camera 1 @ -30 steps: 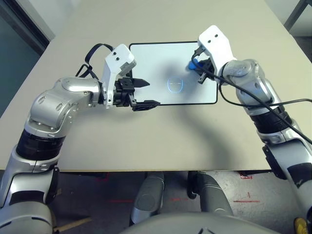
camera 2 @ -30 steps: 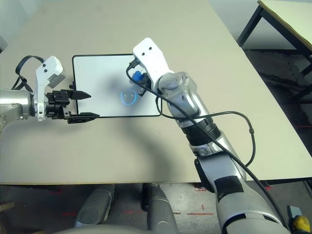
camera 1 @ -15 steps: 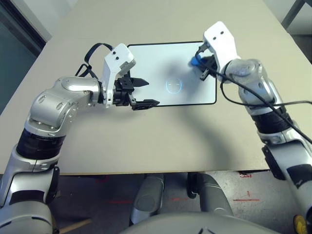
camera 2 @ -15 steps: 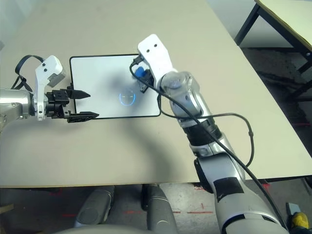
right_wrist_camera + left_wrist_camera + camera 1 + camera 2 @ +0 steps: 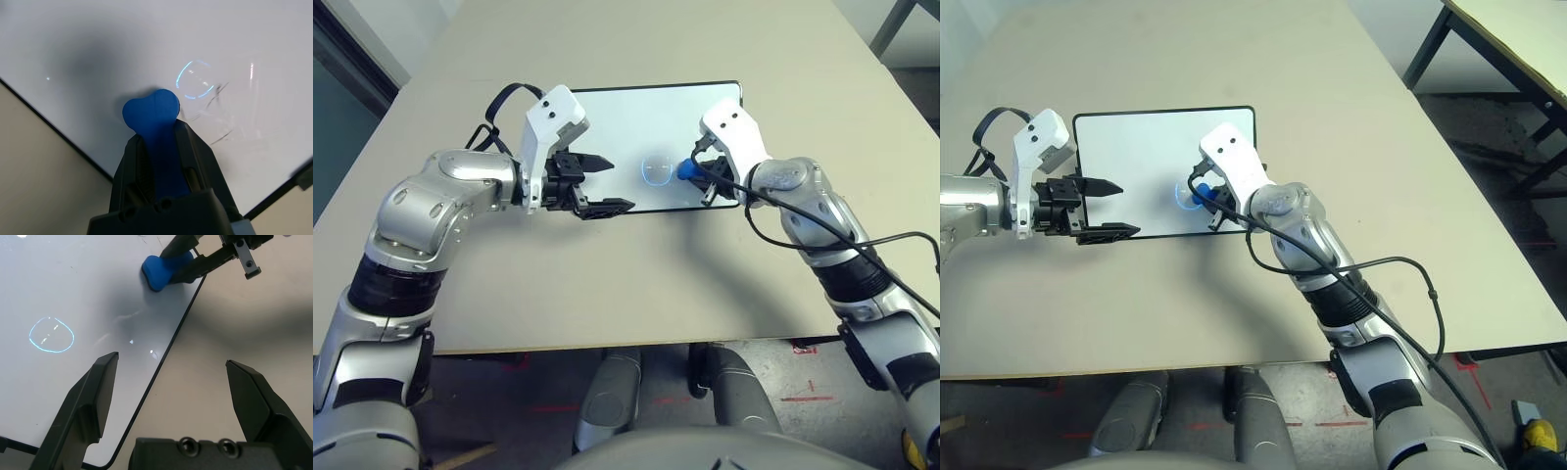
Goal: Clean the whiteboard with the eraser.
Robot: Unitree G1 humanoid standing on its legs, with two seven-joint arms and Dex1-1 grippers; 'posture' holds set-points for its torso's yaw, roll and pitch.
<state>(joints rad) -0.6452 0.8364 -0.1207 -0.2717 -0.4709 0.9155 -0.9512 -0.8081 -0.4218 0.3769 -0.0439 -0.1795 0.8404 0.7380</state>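
Two silver robot arms extend over a pale beige table [image 5: 558, 294] in the left eye view; on it lies the rectangular white whiteboard with a thin black frame [image 5: 636, 108]. The black two-fingered left gripper [image 5: 607, 186] stands spread at the board's left side. Right eye view: the small bright blue eraser [image 5: 1203, 194] is over the whiteboard, beside a glowing blue ring of light [image 5: 1183, 201]. Left wrist view: the left gripper's fingers are wide apart. Right wrist view: the black two-fingered right gripper [image 5: 159, 132] pinches the eraser; faint dark scribbles [image 5: 217, 95] mark the board nearby.
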